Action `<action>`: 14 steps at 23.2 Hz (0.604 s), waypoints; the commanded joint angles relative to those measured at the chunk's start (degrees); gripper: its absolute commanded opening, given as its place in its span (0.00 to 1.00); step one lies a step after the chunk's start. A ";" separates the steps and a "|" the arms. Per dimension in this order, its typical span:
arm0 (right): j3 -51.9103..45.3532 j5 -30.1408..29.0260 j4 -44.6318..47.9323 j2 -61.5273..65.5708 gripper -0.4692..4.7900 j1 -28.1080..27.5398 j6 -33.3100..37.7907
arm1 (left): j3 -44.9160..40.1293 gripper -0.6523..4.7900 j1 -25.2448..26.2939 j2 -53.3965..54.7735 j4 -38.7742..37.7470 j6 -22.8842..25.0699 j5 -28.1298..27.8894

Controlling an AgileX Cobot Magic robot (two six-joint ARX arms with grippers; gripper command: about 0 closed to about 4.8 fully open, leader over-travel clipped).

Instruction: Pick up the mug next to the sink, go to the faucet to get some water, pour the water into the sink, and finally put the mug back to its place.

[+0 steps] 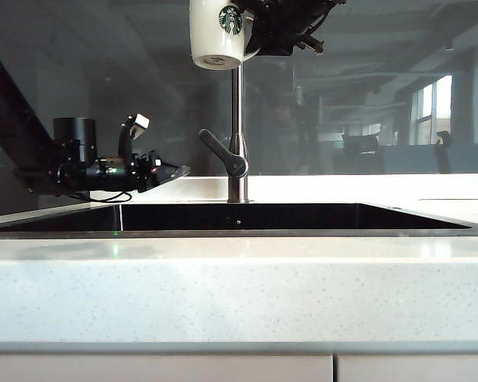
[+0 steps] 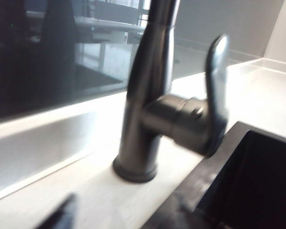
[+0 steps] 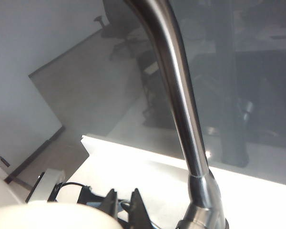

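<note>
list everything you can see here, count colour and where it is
mug: one, white with a green round logo, held high over the sink at the top of the faucket pipe
faucet: one, steel, behind the sink, lever angled left
sink: one, dark inside, set in the counter
counter: one, white speckled, around the sink
left gripper: one, black, low over the sink's left end, left of the lever
right gripper: one, black, up top, shut on the mug
</note>
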 commanded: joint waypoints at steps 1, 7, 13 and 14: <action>0.90 -0.44 2.95 -1.22 0.07 0.11 1.05 | 0.68 0.80 -0.59 -0.17 1.29 -3.13 2.45; 0.90 -0.42 2.80 -1.22 0.07 0.11 1.03 | 0.68 0.83 -2.19 -0.20 6.21 -9.86 4.35; 0.90 -0.44 2.80 -1.25 0.07 0.09 1.01 | 0.72 0.82 -5.14 -0.20 13.62 -15.30 1.31; 0.90 -0.42 2.80 -1.22 0.07 0.09 1.01 | 0.72 0.82 -5.25 -0.20 13.62 -15.30 1.31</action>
